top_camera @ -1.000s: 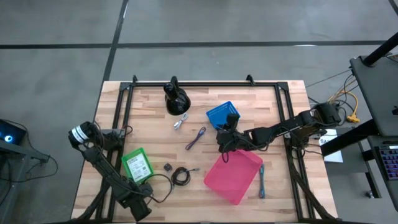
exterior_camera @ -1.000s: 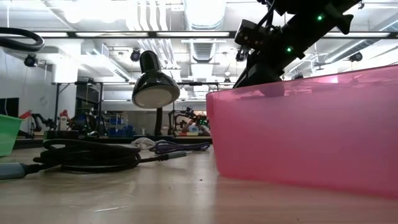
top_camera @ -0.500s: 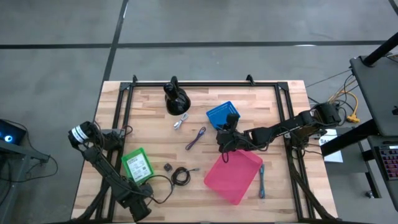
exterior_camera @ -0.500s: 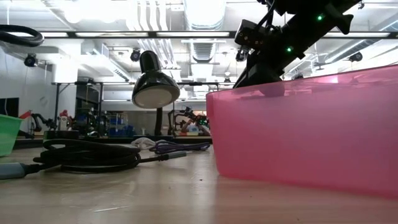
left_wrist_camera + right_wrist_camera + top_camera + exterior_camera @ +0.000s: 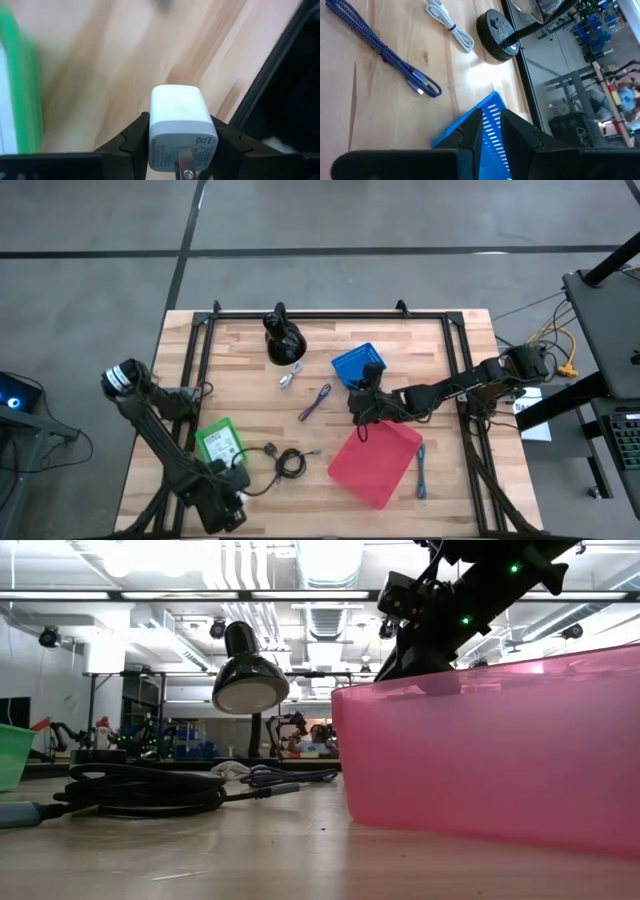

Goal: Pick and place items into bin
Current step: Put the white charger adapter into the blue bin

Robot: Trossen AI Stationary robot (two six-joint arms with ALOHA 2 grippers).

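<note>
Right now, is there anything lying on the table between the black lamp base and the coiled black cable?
Yes. In the high view, between the black lamp base and the coiled black cable lie a small white cable and a purple braided cable; otherwise bare wood.

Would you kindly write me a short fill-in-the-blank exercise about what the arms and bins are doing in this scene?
1. The left gripper is shut on a small ____ charger plug.
2. In the high view, the green bin lies on the table's ____ side.
3. The right gripper is between the blue bin and the ____ bin.
4. The black coiled cable lies on the ____.

Missing words: white; left; pink; table
</note>
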